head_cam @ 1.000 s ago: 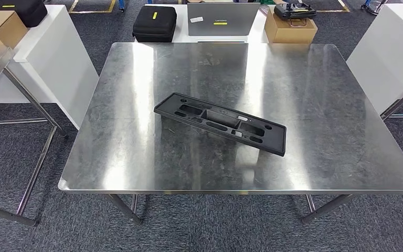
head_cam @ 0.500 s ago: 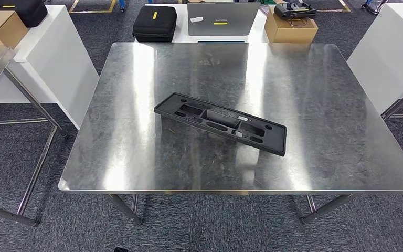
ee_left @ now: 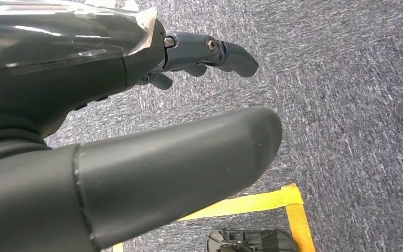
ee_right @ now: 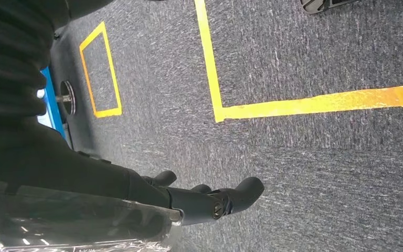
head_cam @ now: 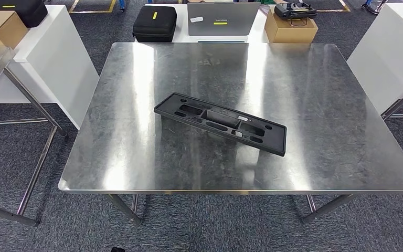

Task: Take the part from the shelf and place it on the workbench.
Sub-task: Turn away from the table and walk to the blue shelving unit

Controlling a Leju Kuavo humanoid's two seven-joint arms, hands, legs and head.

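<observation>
On the steel workbench, the black part lies flat and slantwise near the middle, well clear of every edge, with nothing touching it. Both arms hang at the robot's sides: the left hand and the right hand each point down at grey carpet marked with yellow tape lines, their fingers loosely apart and grasping nothing. Judged from how things lie, the placing is done and what is left is simply to stand off. Doing that well means keeping both hands low and away from the table edge, so nothing nudges the part or slides it across the slick metal, and holding the body steady so the table is not bumped. Beyond the far edge sit a black case, a grey laptop and a cardboard box with a controller on top, all well apart from the part. Against the earlier head views, the part, the workbench and the things behind it match exactly; no shift shows in the part's angle or position, and the camera itself appears unmoved.
</observation>
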